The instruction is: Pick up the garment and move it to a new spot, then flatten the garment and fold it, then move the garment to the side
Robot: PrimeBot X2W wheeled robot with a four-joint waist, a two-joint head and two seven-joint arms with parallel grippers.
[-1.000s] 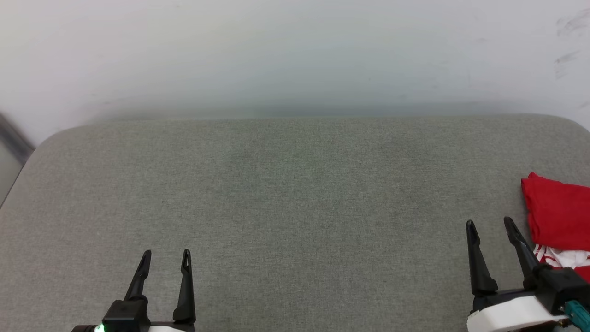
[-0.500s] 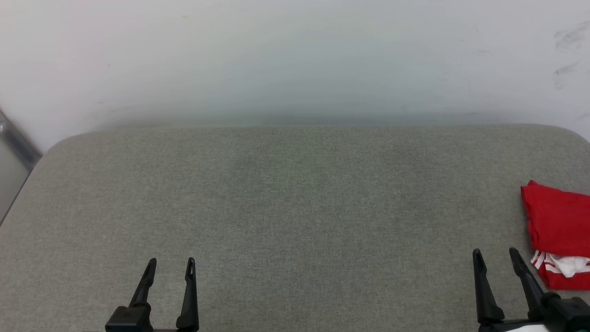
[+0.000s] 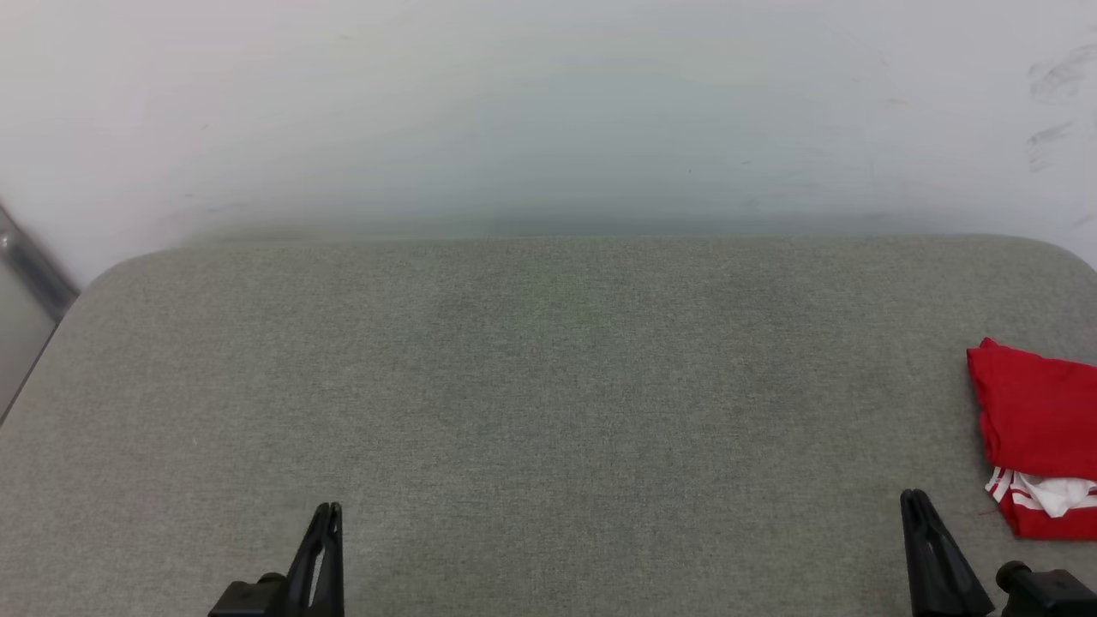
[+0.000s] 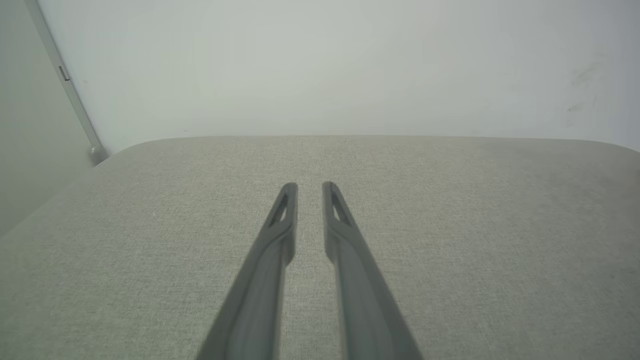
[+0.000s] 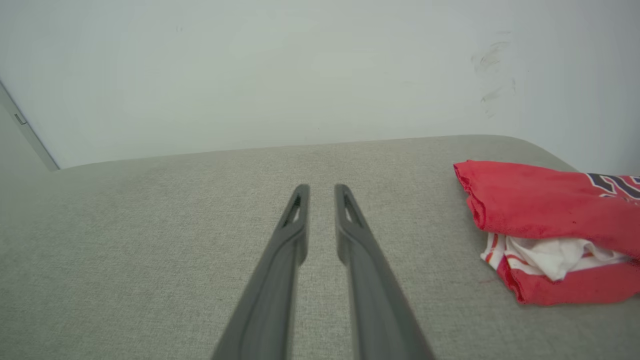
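Our two grippers come first. In the head view, the left gripper (image 3: 329, 510) and the right gripper (image 3: 915, 501) rise from the near edge of the one grey cushion (image 3: 548, 386). The left is toward the cushion's left half and the right is near its right end. Their dark fingers point toward the cushion's far edge. Each pair is drawn close and carries nothing. One garment (image 3: 1033, 411) lies folded on the cushion's right end, just beside the right gripper and apart from it. It is red cloth with a bunch of white sleeve and striped trim showing at its nearer edge. The cushion is a woven, flecked fabric with rounded far corners. Behind it stand a pale scuffed wall (image 3: 548, 111) and one metal strip (image 3: 30, 266) off the cushion's far left corner.

In the left wrist view, the left gripper (image 4: 310, 186) stretches low over the cushion's middle. Its two slim, slotted fingers (image 4: 280, 235) are parted by a narrow slit and are empty.

In the right wrist view, the right gripper (image 5: 322, 188) is posed the same way, narrowly parted and grasping nothing. The garment (image 5: 540, 205) sits at the cushion's right end, soft and rumpled in layers. Dark numerals (image 5: 612, 184) edged in white show on its top face.
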